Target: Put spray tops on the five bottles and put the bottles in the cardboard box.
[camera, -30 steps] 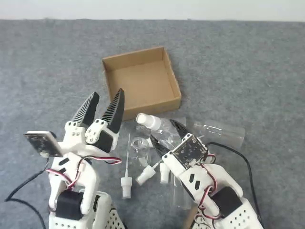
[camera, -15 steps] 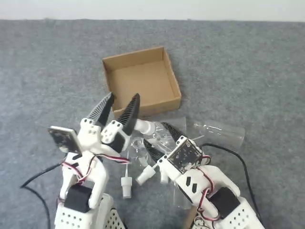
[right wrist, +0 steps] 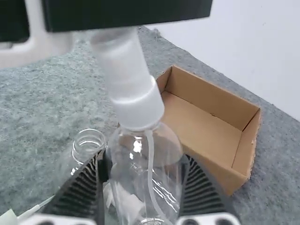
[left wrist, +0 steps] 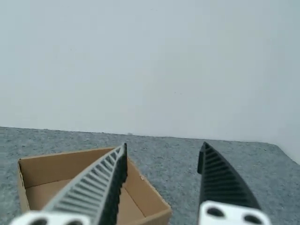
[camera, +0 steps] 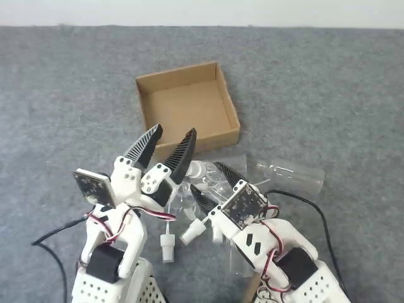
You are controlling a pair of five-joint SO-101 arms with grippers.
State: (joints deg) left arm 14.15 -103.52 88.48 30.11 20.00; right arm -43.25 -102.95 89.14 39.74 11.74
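Nearest the arm bases, three loose white plastic spray tops [camera: 167, 243] [camera: 194, 230] lie on the grey, felt-like desk [camera: 328, 95], each a short ribbed collar with a thin dip tube. Just beyond them the right hand [camera: 207, 178] is closed on a clear, round-shouldered plastic bottle [right wrist: 143, 164], its black ridged fingers [right wrist: 84, 187] pressed against the two sides of the body. A white cylindrical spray top [right wrist: 129, 79] sits on this bottle's neck, and its thin tube shows through the clear wall. Beside the held bottle a second clear bottle [right wrist: 89, 140] shows a bare threaded neck with no top. The left hand [camera: 172, 136] is spread open with nothing in it, its two tapered, ribbed black fingers standing apart, one of them close over the capped end of the held bottle. Off to the right arm's side, a further clear bottle [camera: 293, 173] lies flat on the desk. Farthest away stands the cardboard box [camera: 189, 107], a shallow square tray of plain brown board with low walls, open on top and holding no bottles.
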